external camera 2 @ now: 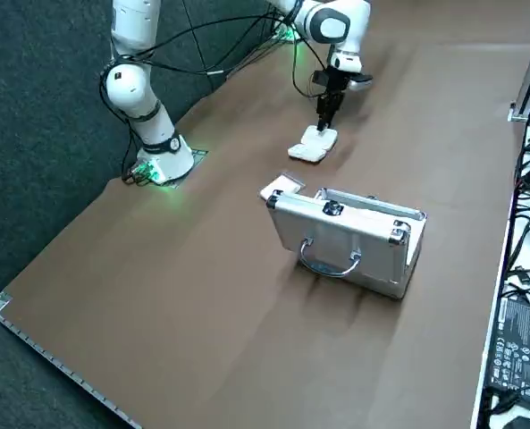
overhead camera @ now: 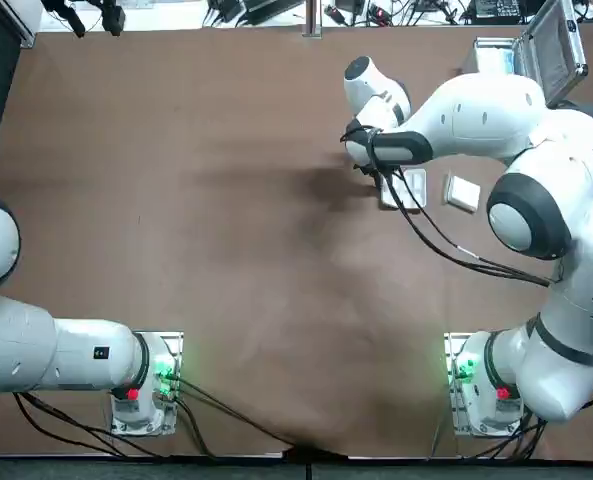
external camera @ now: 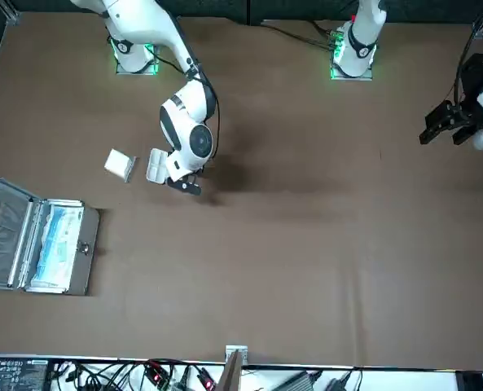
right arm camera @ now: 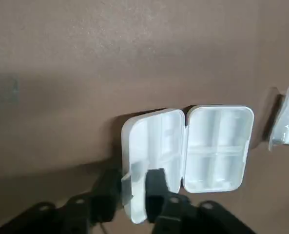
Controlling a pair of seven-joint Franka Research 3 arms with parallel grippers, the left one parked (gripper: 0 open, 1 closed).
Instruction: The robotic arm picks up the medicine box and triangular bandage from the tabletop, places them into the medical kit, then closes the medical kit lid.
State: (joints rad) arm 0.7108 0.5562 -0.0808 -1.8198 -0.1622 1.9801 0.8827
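The brown table [overhead camera: 226, 150] runs out of every view. Over it, the robotic arm [overhead camera: 481, 115] is seen from above as a thick white bend that covers part of what lies below; its base shows in the top, front and right side views. The medical kit [external camera: 84, 248] stands open near one edge of the table, and only the front view looks well into it, on a pale blue and white packet [external camera: 55, 244] inside whose printing is too small to read. The medical kit lid [external camera 2: 336, 234] is raised; the right side view gives its outer face and arched handle [external camera 2: 329, 272] but hides the interior, while the front view gives the inner face, cut off at the picture's border. The right gripper [right arm camera: 132, 183] is pointed down at the medicine box [right arm camera: 217, 146], its fingers set apart, one on each side of the outer wall of one half; whether they touch that wall, I cannot tell. From above, the gripper is mostly lost under the arm. The medicine box lies on the table, hinged open, and the wrist view alone makes its compartments plain; elsewhere it is just two white lobes. Near it, between box and kit, lies the triangular bandage [overhead camera: 462, 194], whose clear wrapping shows in the wrist view, where the packet is partly cut off.
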